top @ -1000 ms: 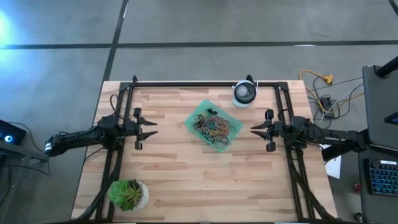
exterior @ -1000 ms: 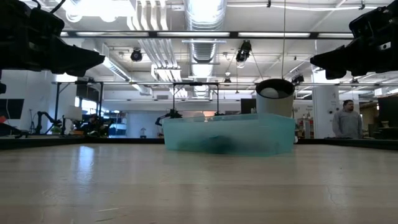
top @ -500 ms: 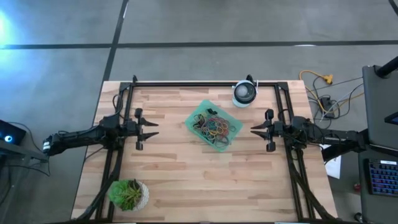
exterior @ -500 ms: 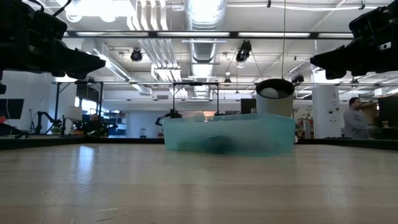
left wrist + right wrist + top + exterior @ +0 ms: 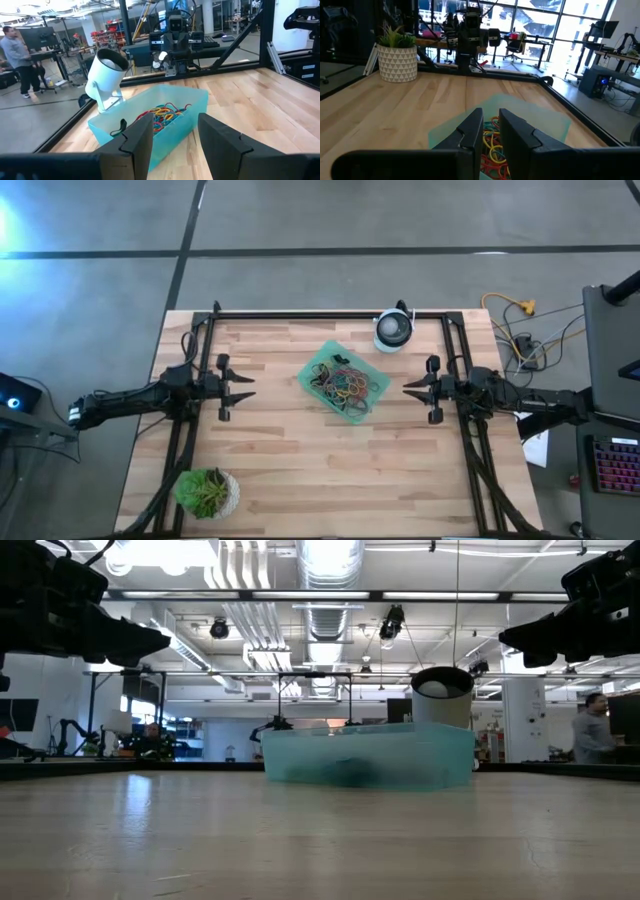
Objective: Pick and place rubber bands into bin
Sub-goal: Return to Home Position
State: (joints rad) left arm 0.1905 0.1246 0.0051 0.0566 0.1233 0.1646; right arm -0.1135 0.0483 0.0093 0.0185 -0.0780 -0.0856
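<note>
Rubber bands are in neither gripper; they lie in a many-coloured heap inside the bin, which sits near the middle of the table, a little toward its far edge. The left gripper hangs above the wood on the left side, pointing at the bin and well apart from it. In the left wrist view its fingers stand clearly parted, with nothing between them. The right gripper faces it from the other side of the bin, also well apart from it. In the right wrist view its fingers show only a narrow gap, and that gap is empty too. Just beyond the bin's far corner stands a round white-and-black device, and a potted plant sits at the near left corner. A person shows in the room behind the table. No loose band shows on the wood in the high view, so the picking looks finished, and the step in hand seems to be the arms going to their rest pose. The next move probably calls for no grasp, only for folding both arms back to rest without brushing the bin or the device.
</note>
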